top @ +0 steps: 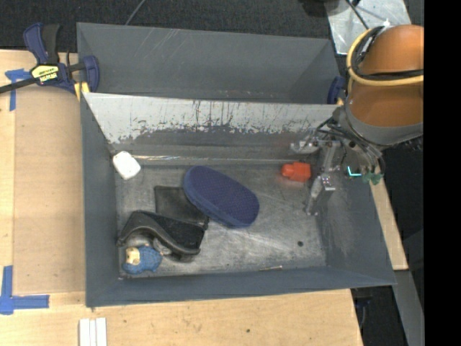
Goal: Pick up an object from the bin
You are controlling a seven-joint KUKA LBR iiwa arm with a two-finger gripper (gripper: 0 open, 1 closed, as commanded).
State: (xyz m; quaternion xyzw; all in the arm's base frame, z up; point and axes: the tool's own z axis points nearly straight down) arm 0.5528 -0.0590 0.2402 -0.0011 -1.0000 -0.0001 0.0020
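The pincer (315,194) hangs just to the right of the small red block (295,170), so the block lies to its left. I cannot tell if the pincer is apart or together.

Navy case (220,196); red block (296,171); white piece (127,165); black strap (169,231); grey bin (216,287).

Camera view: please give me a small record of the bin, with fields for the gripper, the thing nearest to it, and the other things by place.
container: grey metal bin
gripper: gripper, low at the bin's right side
nearest thing: small red block, just left of the gripper, by the back wall
middle: dark blue oval case, overlapping a black flat piece
front left: black curved piece; small blue and yellow toy in the corner
back left: white block
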